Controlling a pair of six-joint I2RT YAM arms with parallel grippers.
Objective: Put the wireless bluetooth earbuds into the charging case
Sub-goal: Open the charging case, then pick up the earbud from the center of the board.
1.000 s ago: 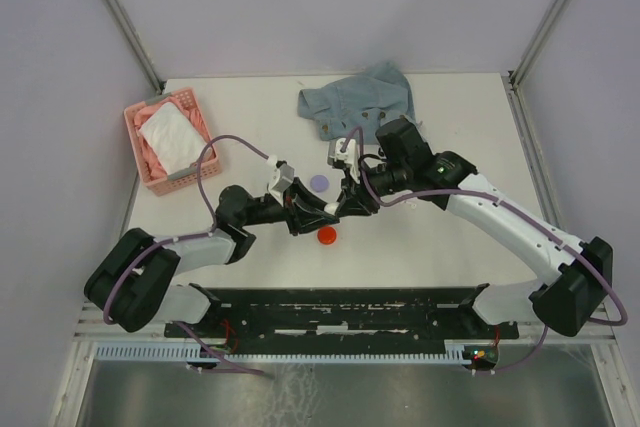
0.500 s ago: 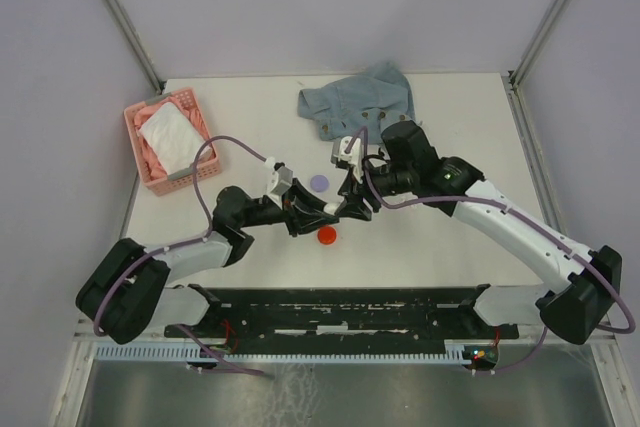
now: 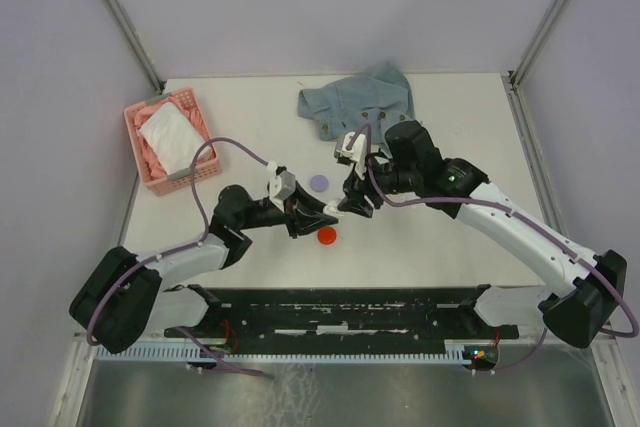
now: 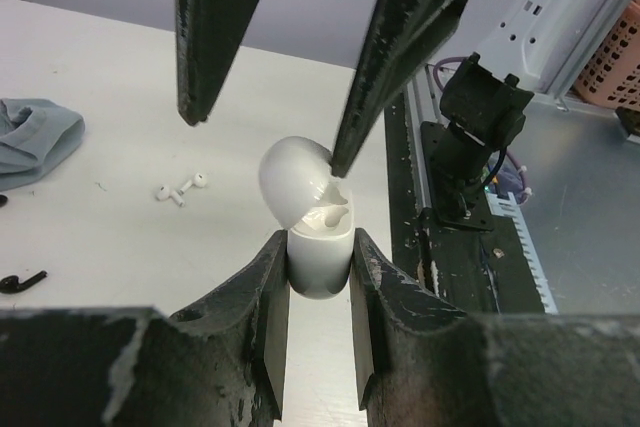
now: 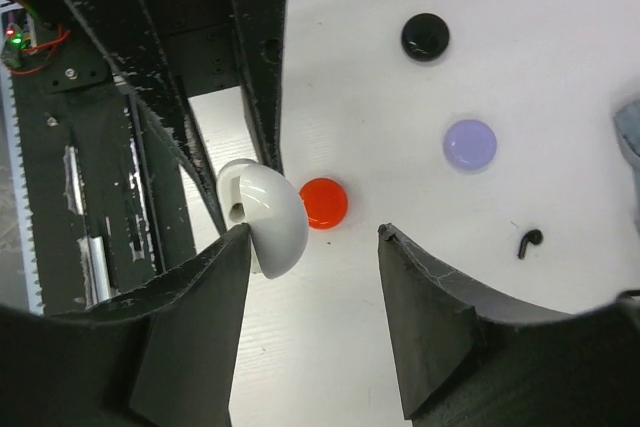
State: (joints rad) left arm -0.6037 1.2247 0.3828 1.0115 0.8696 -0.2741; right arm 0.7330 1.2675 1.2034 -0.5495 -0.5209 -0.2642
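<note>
My left gripper (image 4: 318,252) is shut on a white charging case (image 4: 318,259), held upright above the table with its domed lid (image 4: 294,177) hinged open. I cannot tell whether the white shapes in its wells are earbuds. My right gripper (image 5: 315,232) is open just above the case (image 5: 268,215), with one fingertip (image 5: 232,239) touching the lid. In the top view the two grippers meet at the case (image 3: 334,211). Two white earbuds (image 4: 180,188) and a black earbud (image 4: 20,281) lie on the table. The black earbud also shows in the right wrist view (image 5: 528,242).
A red round case (image 3: 326,236), a lilac round case (image 3: 319,183) and a black round case (image 5: 425,37) lie near the grippers. A blue-grey cloth (image 3: 360,99) lies at the back. A pink basket (image 3: 165,142) with a white cloth stands at the left.
The right wrist has shifted slightly right and away. The left arm's elbow has drifted left. The white case stays in the left gripper.
</note>
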